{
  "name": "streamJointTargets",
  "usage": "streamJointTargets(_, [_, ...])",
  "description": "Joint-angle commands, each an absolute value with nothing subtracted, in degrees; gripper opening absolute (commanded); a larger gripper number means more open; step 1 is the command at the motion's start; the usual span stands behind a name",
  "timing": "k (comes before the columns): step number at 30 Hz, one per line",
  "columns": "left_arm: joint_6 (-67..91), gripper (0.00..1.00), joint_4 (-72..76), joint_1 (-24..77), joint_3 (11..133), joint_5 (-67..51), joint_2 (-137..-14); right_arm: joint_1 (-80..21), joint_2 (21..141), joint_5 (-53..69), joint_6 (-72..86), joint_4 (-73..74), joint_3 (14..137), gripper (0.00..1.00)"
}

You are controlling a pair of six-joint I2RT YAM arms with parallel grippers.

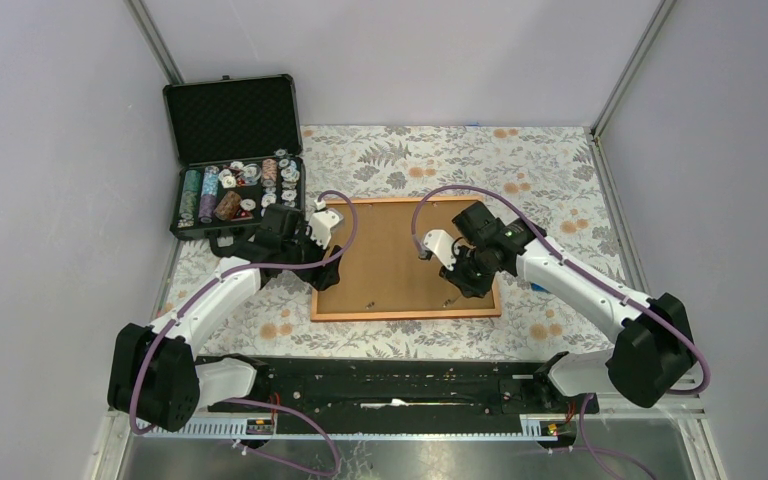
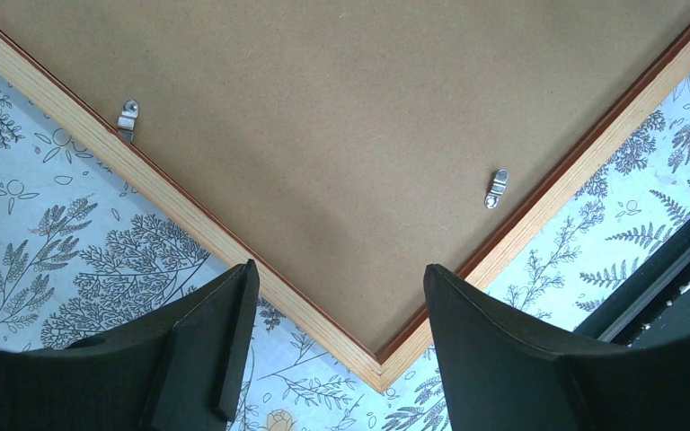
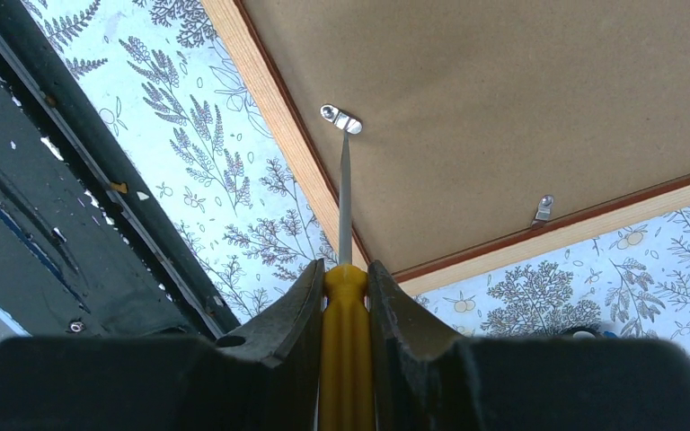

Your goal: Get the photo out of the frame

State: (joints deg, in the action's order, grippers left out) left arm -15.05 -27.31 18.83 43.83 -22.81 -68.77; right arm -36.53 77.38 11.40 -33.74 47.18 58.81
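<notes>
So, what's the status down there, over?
Right gripper shut on screwdriver, tip at a clip. Left gripper open above frame corner. Frame face down, backing board on, photo hidden.

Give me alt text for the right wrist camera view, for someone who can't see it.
The right gripper, jaws shut on a yellow-handled screwdriver, holds its tip at a metal clip on the brown back of the frame, near a corner. Floral tablecloth lies beneath.

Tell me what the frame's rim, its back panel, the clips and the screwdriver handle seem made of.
Frame rim: pale wood, raw-looking grain, orange-red edge. Back panel: matte brown fibreboard, probably; fine speckle, no grain. Clips: shiny silver metal. Screwdriver handle: glossy yellow, likely plastic.
</notes>
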Motion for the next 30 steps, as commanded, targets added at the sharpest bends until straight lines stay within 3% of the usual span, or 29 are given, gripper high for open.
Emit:
streamJointTargets(1, [-15.0,0.74,-25.4,19.1,44.4,-22.7,-68.2,-36.7,78.6,11.3,-33.2,44.1,59.3,0.00])
streamJointTargets(20, [-14.5,0.74,-25.3,19.1,44.4,-22.8,-68.6,-36.7,79.3,12.1,-31.5,40.6,61.4,0.00])
streamJointTargets(30, [-14.5,0.75,-25.3,18.9,43.8,-22.5,-68.0,-36.7,79.9,18.3,-30.0,40.7,62.0,0.00])
